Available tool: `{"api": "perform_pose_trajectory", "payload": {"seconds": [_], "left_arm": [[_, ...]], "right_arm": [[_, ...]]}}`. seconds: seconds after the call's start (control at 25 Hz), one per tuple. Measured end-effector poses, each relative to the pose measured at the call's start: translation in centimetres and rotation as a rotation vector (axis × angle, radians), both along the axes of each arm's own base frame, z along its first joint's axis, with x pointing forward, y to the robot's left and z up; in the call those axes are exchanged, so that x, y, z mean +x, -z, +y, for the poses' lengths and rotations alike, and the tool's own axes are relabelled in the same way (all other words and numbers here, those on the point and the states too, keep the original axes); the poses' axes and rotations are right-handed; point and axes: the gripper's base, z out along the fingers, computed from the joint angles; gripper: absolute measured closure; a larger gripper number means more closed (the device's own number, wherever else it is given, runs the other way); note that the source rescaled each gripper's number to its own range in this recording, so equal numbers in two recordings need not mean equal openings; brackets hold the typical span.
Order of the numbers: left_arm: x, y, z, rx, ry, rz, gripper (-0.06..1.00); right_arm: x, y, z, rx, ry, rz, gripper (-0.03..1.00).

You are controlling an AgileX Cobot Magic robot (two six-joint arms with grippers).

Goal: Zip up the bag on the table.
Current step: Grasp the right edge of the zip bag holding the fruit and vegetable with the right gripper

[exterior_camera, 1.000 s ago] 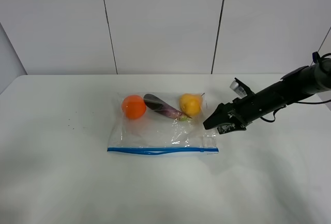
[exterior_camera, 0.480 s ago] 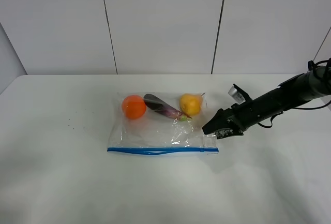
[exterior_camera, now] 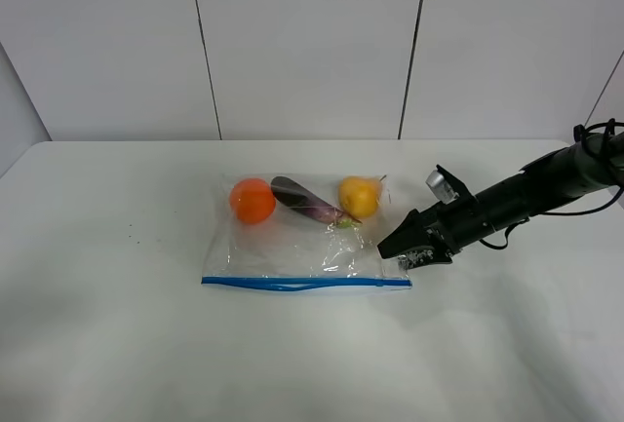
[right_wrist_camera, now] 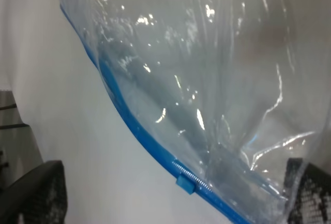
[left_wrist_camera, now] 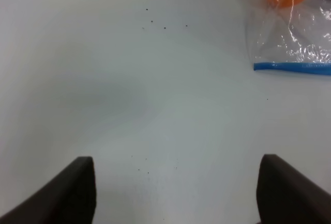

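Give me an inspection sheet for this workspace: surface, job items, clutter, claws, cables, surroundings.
Surface: white table, a few dark specks at left.
Job's things: bag lies flat, blue zip strip along near edge; orange, eggplant, pear inside.
Clutter: nothing seen.
Claws: right claw open at bag's right corner, holding nothing; left claw open over bare table.
Cables: black cable looped by right arm.
Surroundings: white wall panels.

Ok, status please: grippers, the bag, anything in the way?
Left gripper open, over table beside bag. Right gripper open at bag's slider corner, gripping nothing. Nothing blocks the zipper.
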Motion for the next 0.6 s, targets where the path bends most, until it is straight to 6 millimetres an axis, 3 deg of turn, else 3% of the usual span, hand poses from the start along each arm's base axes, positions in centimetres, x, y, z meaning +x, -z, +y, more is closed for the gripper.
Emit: {"api": "perform_pose_trajectory", "payload": {"seconds": [0.28,0.6], "left_arm": [[0.0,0.0,0.0,0.0,0.0,0.0,0.06],[0.0,0.0,0.0,0.0,0.0,0.0,0.06]], "right_arm": [[-0.1,0.12,0.14,0.027,-0.008,0.006,0.05],[-0.08,0.12,0.14,0.028,-0.008,0.006,0.16]]}}
